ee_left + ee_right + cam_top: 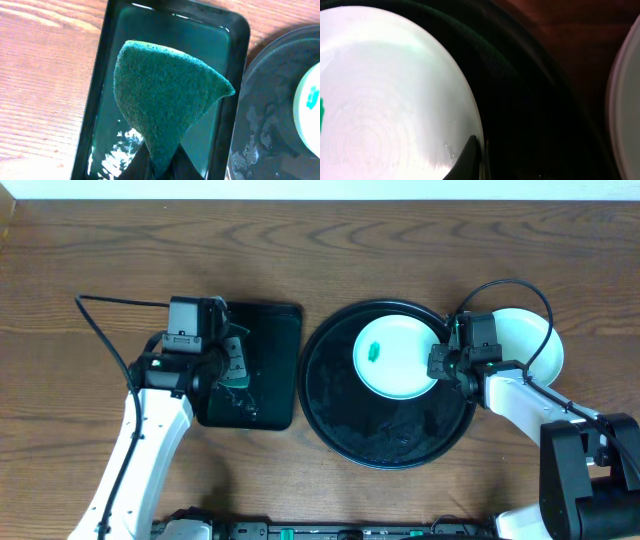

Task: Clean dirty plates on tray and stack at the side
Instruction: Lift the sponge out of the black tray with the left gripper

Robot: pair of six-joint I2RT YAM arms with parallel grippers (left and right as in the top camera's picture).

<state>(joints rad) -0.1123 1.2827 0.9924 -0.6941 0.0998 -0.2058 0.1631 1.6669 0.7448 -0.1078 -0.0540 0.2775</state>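
A pale mint plate point(395, 358) with a small green smear point(375, 350) lies on the round black tray point(330, 420), toward its back right. My right gripper point(440, 365) is shut on this plate's right rim; the right wrist view shows one dark finger point(470, 155) lying on the plate point(395, 100) at its edge. Another pale plate point(535, 345) sits on the table right of the tray, partly under the right arm. My left gripper point(162, 160) is shut on a green scouring pad point(165, 100), held over the rectangular tray.
A small rectangular black tray point(270, 320) with shallow water stands left of the round tray, almost touching it. The round tray's floor point(270, 115) is wet. A black cable loops over the table behind each arm.
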